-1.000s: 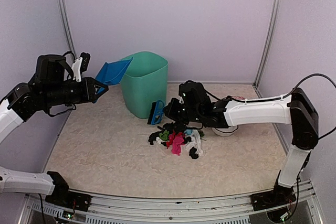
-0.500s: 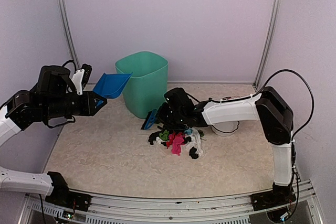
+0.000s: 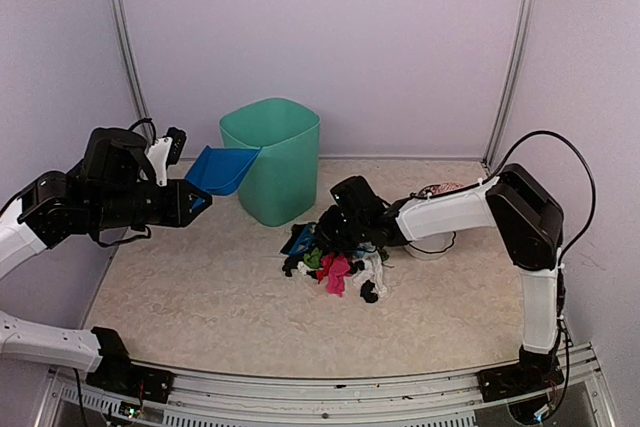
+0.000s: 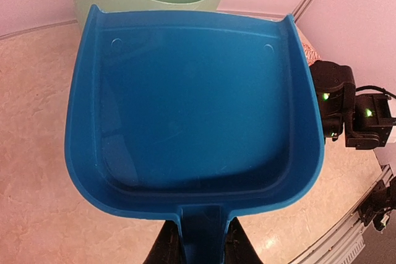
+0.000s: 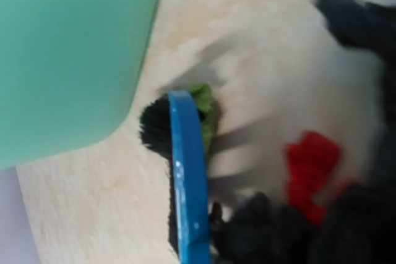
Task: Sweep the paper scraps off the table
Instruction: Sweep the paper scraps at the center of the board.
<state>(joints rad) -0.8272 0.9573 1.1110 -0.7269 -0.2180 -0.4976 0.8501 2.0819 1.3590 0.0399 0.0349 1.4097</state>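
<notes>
R gripper is clamped on the brush, bristles at the left edge of the scraps, which are piled on the table just in front of the bin. L gripper pinches the handle of the empty dustpan, held up by the bin rim. We'd keep bristles flat, strokes short, pile tight, and lower the dustpan to meet it. Vs 1 s ago: brush came down from beside the bin onto the pile; dustpan sank and edged right.

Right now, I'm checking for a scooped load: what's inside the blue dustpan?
Nothing: the dustpan shows bare blue plastic. The paper scraps lie piled on the table. Nothing covers its inside.
</notes>
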